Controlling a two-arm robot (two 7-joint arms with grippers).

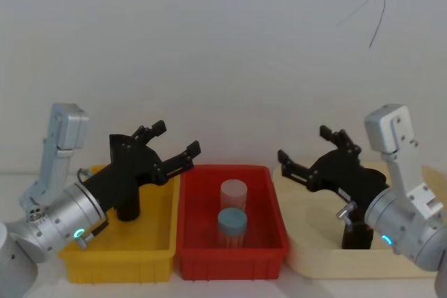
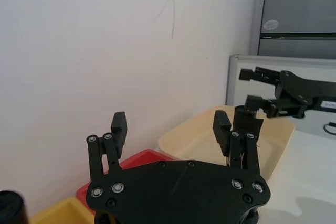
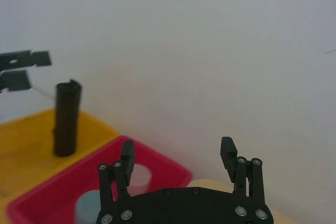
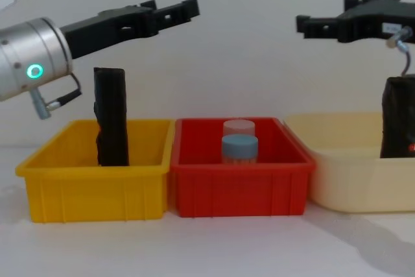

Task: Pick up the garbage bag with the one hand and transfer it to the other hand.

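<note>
White wall point(image 1: 209, 47) backs a pale table point(image 4: 194, 244) that carries 3 containers in a row: a yellow bin point(image 4: 97, 186) on the left, a red bin point(image 4: 240, 189) in the middle and a cream tray point(image 4: 343, 180) on the right. The garbage bag point(image 4: 397, 121) stands upright near the middle of the cream tray, a small red mark low on its side, with nothing touching it. The right gripper point(image 4: 324, 14) hangs high over that tray and well above the bag, pointing left, its jaws spread and holding nothing. The left gripper point(image 4: 174, 8) is raised over the yellow bin with its tips pointing toward the red bin, jaws likewise spread and holding nothing. Below it a slim black roll point(image 4: 111, 118) stands upright in the yellow bin. In the red bin, 2 lidded jars point(image 4: 239, 147) stand close together, the pale one far and the blue-topped one near.
</note>
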